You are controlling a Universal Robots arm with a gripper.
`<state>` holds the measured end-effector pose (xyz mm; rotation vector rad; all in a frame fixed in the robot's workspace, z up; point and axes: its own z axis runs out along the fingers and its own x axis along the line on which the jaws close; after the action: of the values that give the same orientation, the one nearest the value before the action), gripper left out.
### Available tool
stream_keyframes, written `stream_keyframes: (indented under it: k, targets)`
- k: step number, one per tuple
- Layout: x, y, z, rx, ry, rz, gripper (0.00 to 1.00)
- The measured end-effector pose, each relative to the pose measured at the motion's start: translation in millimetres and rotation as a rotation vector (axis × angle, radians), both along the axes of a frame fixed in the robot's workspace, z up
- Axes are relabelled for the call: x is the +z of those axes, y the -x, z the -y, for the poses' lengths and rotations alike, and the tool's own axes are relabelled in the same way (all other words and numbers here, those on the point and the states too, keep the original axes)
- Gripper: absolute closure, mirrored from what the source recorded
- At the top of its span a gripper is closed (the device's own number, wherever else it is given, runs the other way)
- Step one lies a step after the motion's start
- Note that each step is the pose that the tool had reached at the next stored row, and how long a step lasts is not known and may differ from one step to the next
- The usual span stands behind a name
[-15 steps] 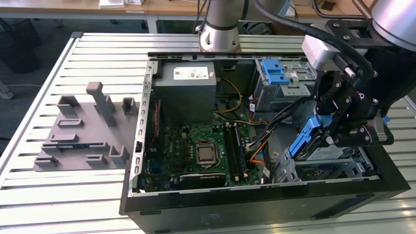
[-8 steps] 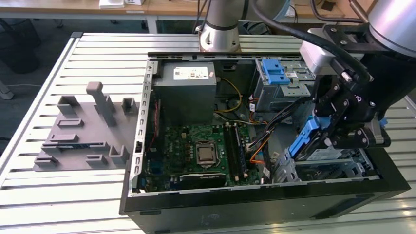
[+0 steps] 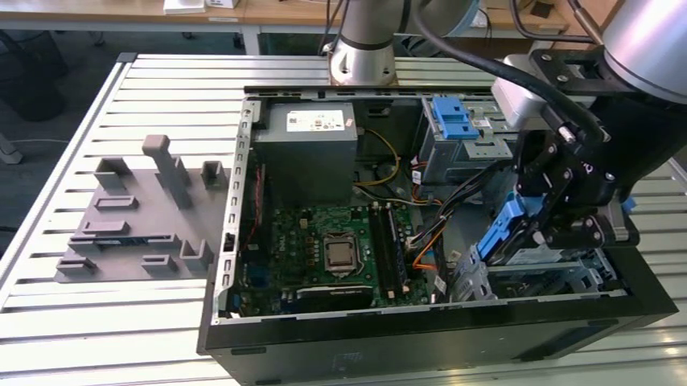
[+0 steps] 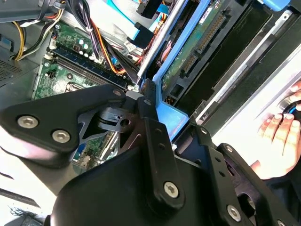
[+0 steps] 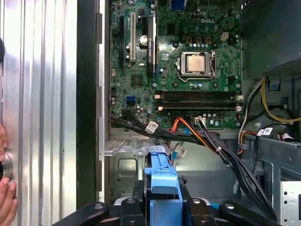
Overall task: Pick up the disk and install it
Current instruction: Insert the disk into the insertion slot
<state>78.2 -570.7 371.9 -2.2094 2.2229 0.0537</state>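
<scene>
exterior view: the open computer case (image 3: pixel 429 342) lies on a slatted metal table (image 3: pixel 64 322). the gripper (image 3: pixel 553 233) hangs over the case corner nearest the camera on the exterior view's right, its fingers pinched on the disk (image 3: pixel 503 235). the disk stands tilted on edge just above the drive cage (image 3: pixel 564 277) and is not yet seated. a bundle of black cables (image 3: pixel 462 193) runs just beside the cage, and i judge that a snag there could drag the disk askew. second wrist view: a black finger (image 4: pixel 153 127) presses against the disk's blue side rail (image 4: pixel 171 120), with the drive's green circuit board (image 4: pixel 193 47) beyond it. the hold seems to sit on plastic near one end, so the disk might pivot or slip if a rail catches the cage wall. a person's hand (image 4: pixel 277 136) lies just outside the case, near the arm, and a sideways swing could strike it. first wrist view: the blue rail end sits clamped between the fingers, over the bare metal bay (image 5: pixel 124 165). orange and black wires (image 5: pixel 211 141) cross between it and the motherboard (image 5: pixel 141 70). if the disk goes in crooked it could pinch those wires or jam against the bay.
</scene>
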Motion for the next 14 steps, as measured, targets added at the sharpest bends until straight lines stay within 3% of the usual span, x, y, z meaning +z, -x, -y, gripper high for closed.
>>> stream_keyframes:
  k: [14]
  targets:
    - [-9.7, 0.0, 0.0, 0.0, 0.0002, -0.0001, 0.64]
